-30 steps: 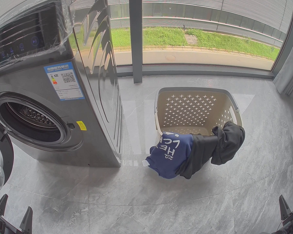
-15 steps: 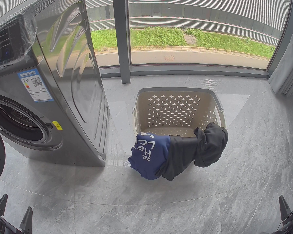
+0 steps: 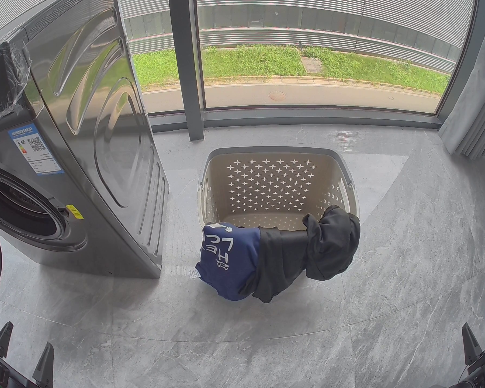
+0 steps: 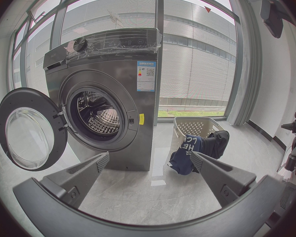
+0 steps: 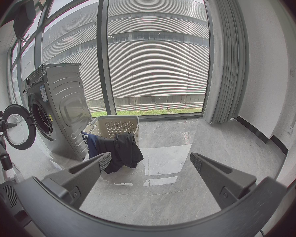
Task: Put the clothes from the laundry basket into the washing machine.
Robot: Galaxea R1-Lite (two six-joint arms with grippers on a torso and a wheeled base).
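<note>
A beige laundry basket (image 3: 275,160) stands on the grey floor ahead. Over its near rim hang a blue shirt (image 3: 226,260) and a black garment (image 3: 312,251). The grey washing machine (image 3: 86,136) stands at the left with its round door (image 4: 29,129) swung open and the drum (image 4: 98,116) bare. My left gripper (image 3: 22,354) is low at the near left, open and holding nothing. My right gripper (image 3: 482,332) is low at the near right, open too. In the wrist views the basket (image 4: 194,127) (image 5: 113,125) and clothes (image 4: 200,147) (image 5: 118,150) lie well beyond both grippers (image 4: 149,160) (image 5: 148,160).
A floor-to-ceiling window with a dark post (image 3: 186,55) runs behind the basket. Grey curtains (image 3: 474,114) hang at the far right. Open tiled floor (image 3: 253,335) lies between me and the basket.
The whole head view has shifted: washing machine and basket sit further left in the picture, so the camera turned right. Both grippers hold the same places at the bottom corners.
</note>
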